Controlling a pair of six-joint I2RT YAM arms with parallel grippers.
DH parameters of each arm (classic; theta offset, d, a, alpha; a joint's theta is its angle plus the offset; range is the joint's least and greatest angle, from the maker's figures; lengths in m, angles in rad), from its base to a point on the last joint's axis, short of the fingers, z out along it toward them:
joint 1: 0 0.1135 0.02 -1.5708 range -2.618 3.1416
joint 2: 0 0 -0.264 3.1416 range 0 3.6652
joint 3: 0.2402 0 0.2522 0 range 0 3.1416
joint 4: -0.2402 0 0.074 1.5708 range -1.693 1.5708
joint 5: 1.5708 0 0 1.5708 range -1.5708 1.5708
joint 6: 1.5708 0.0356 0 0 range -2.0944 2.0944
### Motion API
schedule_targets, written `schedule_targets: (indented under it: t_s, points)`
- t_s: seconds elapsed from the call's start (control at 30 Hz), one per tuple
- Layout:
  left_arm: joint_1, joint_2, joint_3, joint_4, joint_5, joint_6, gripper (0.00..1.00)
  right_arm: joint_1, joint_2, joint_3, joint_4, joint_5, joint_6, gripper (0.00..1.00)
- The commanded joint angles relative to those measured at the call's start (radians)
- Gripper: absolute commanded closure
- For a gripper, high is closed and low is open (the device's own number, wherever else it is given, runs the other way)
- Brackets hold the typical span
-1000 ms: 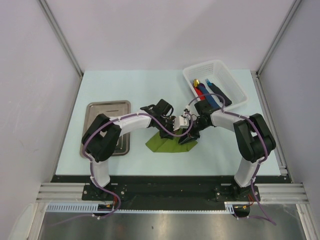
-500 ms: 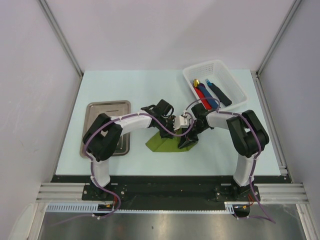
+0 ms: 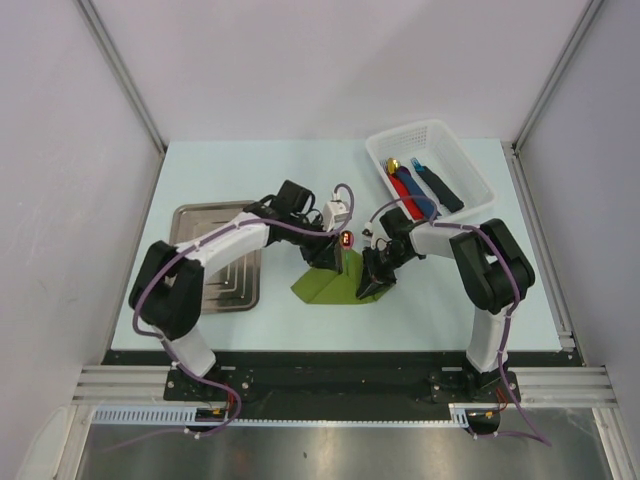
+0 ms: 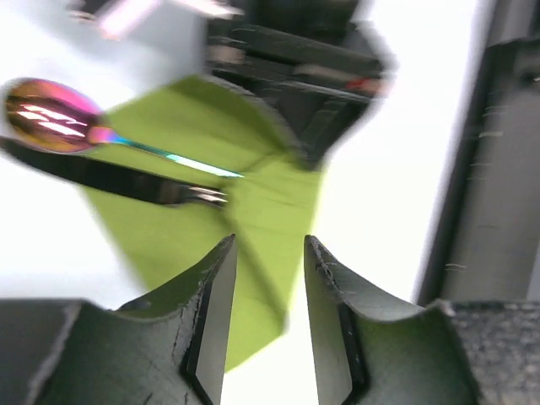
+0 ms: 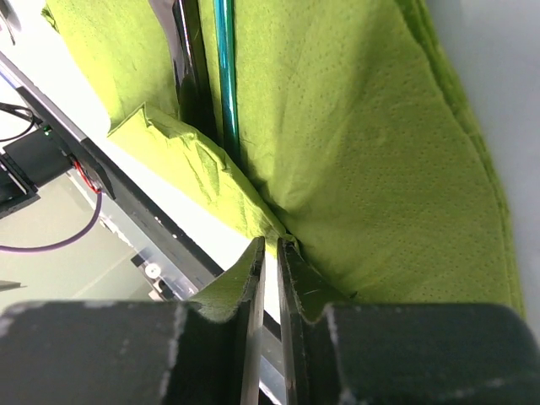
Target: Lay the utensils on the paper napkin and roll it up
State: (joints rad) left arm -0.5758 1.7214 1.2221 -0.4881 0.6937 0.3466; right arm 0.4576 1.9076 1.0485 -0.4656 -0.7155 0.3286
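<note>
Pale tabletop point(image 3: 230, 170) held the paper napkin point(image 3: 322, 286), with the utensils point(image 5: 202, 76) lying on it, long axes pointing away from the right gripper point(image 5: 270, 253), which sat nearer, clenched on the napkin's folded edge, while the left gripper point(image 4: 268, 278) hovered above the napkin, spread and empty.

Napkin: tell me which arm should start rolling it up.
Probably the right. The right gripper is shut on a folded edge of the napkin, close beside the utensils lying on it. The left gripper is open above the napkin and grips nothing.
</note>
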Motion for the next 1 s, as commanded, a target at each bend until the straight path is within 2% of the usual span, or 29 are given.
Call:
schedule_targets:
  t_s: [0.0,0.13,0.3,0.53,0.97]
  points:
    - [-0.013,-0.057,-0.099,0.003,0.203,-0.208,0.59,0.004,0.011,0.025,0.007,0.068,-0.01,0.85]
    - [-0.013,-0.002,-0.13,0.058,0.24,-0.317,0.68,0.003,0.011,0.024,0.002,0.08,-0.006,0.85]
    - [-0.013,0.064,-0.136,0.131,0.25,-0.443,0.71,0.003,0.002,0.015,0.002,0.102,-0.007,0.85]
    - [-0.007,0.145,-0.138,0.135,0.213,-0.475,0.78,0.003,-0.008,0.007,0.008,0.122,-0.01,0.85]
    - [0.04,0.219,-0.161,0.063,0.178,-0.428,0.8,0.001,-0.031,-0.008,0.004,0.162,-0.026,0.84]
